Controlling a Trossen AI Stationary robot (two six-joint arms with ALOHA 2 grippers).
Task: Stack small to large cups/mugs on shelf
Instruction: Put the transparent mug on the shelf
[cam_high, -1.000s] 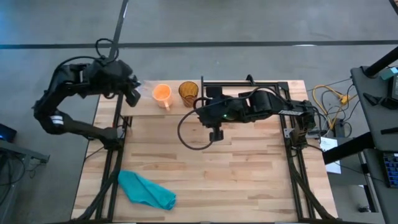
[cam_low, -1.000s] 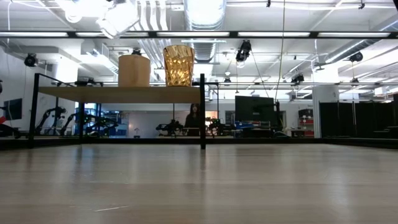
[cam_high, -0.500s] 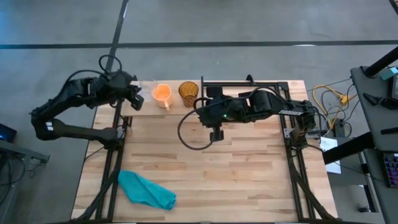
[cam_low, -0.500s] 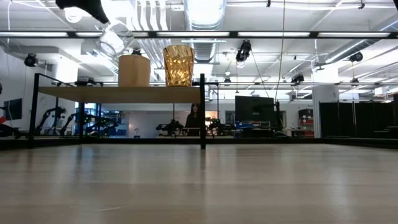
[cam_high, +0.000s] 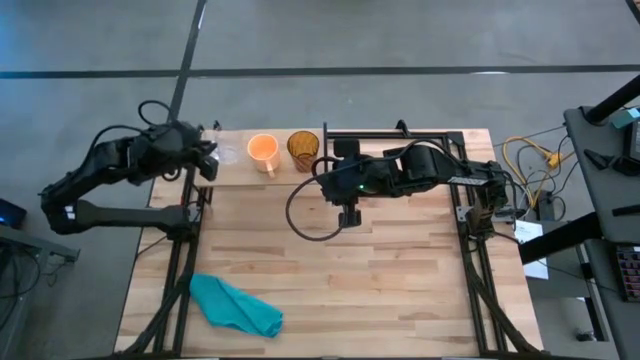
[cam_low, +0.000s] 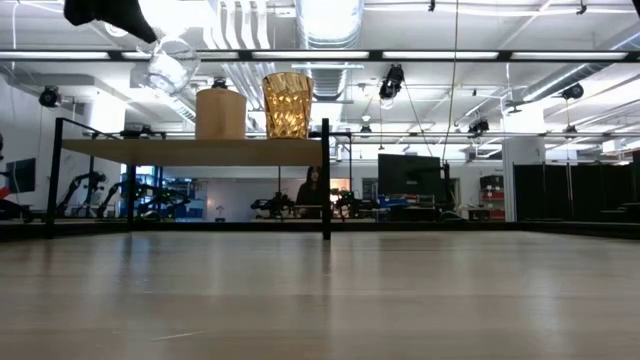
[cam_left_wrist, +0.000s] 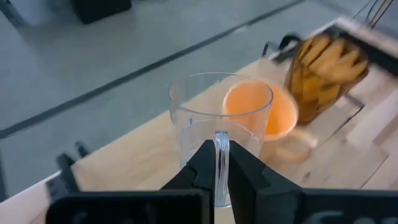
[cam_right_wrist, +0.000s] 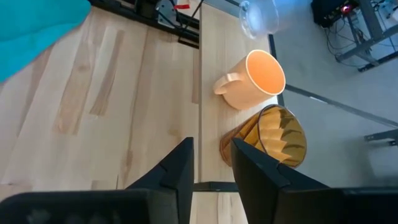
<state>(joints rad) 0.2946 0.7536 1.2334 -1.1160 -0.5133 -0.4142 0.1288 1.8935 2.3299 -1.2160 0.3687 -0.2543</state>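
With the orange handled mug and amber ribbed tumbler already on the pale wooden shelf, I had my left gripper clamped on the small clear glass cup above the shelf's left end, unplaced, while my right gripper waited open by the tumbler.

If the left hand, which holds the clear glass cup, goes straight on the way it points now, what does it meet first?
Most likely the orange mug: in the left wrist view it sits directly behind the clear glass cup held in the left hand, with the amber tumbler farther on. Depth is unclear, and the hand hangs above the shelf, so it might pass over.
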